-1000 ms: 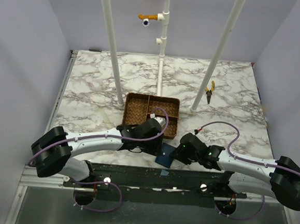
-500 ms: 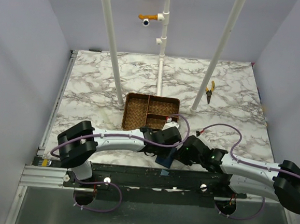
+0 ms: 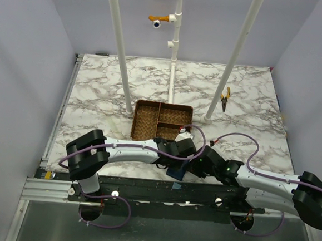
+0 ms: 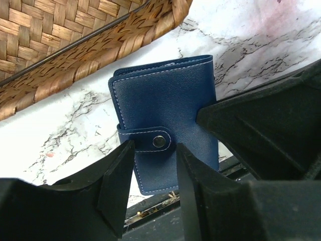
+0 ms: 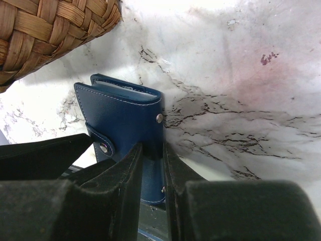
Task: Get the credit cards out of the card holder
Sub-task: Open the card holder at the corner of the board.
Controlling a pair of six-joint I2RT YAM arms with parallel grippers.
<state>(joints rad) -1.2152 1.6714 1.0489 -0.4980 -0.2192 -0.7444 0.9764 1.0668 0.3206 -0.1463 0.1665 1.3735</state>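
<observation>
Now right end effector (image 5: 152,150) clamps card holder (image 5: 123,120); left end effector (image 4: 155,149) spread astride strap (image 4: 141,139).

The card holder (image 4: 165,100) is sitting snapped shut, but the credit cards' top edges are showing between the covers. Its near edge is disappearing behind the left gripper (image 4: 154,148), and whether those fingers (image 4: 116,193) are actually pinching the strap (image 4: 143,140) isn't showing. The right gripper (image 5: 153,149) is blocking the holder's lower corner. The wicker tray (image 4: 75,50) is running off the frame's top-left corner.
</observation>
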